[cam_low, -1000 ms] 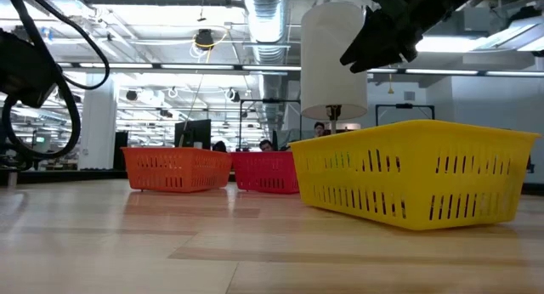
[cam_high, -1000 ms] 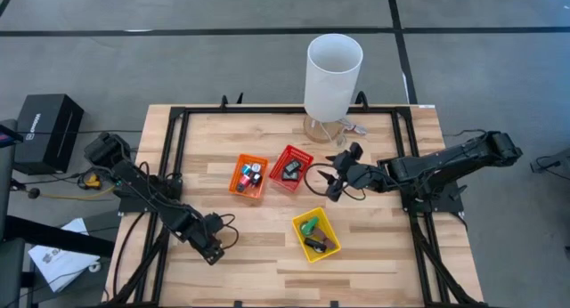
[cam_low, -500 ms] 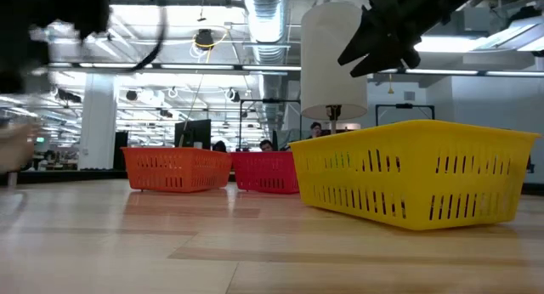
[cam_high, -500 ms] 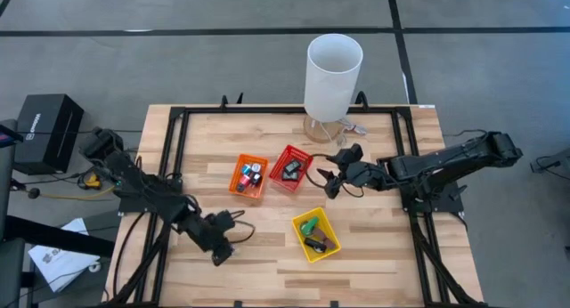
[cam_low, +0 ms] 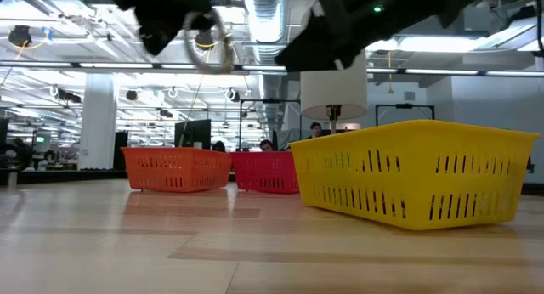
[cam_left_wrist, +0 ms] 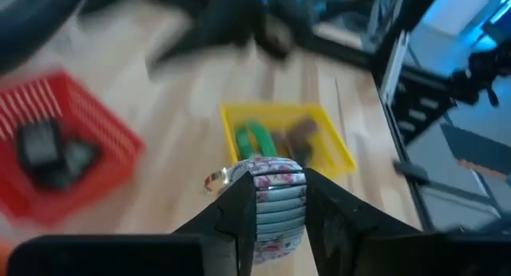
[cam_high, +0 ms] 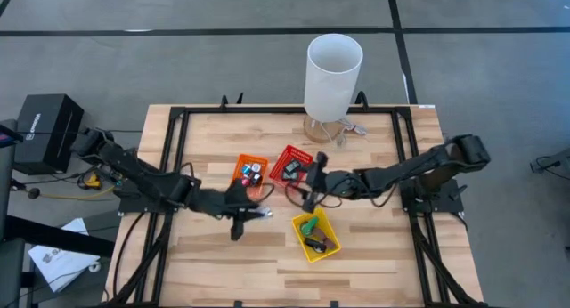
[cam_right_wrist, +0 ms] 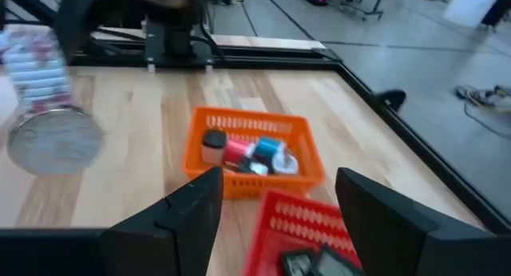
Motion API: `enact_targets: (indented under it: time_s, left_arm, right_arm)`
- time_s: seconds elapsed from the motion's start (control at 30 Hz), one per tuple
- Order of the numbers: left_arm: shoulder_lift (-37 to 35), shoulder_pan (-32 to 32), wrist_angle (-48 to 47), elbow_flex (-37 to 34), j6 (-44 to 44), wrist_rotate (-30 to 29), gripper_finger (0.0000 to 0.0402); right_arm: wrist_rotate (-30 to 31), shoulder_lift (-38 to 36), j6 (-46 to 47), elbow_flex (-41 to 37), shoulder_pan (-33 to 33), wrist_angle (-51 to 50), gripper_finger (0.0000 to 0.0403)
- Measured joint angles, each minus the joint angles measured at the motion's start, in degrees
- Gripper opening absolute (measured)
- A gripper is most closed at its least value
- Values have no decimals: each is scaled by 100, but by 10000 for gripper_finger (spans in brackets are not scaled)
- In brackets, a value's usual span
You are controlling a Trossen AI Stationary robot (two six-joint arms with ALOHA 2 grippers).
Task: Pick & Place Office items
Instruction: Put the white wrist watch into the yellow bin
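Above the pale wooden table (cam_high: 374, 255), the left gripper (cam_high: 258, 212) clamps a patterned tape roll with a clear ring (cam_left_wrist: 273, 198) between baskets; the right gripper (cam_high: 312, 182) hangs wide-jawed over the red mesh basket (cam_high: 291, 166).

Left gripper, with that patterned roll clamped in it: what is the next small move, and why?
Probably carry on toward the right gripper to hand the roll over. The left gripper is shut on the patterned roll and hangs above bare table beside the orange basket, not over any basket. The right gripper waits open near the red basket.
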Motion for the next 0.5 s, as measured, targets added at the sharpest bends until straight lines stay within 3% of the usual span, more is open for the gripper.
enact_targets:
  time_s: [0.2,0.5]
  left_arm:
    - [0,398,521,0,911,-1,83]
    - [1,510,515,-7,995,5,84]
  right_arm:
    - [4,503,-126,675,22,-216,235]
    - [1,295,208,1148,149,-911,235]
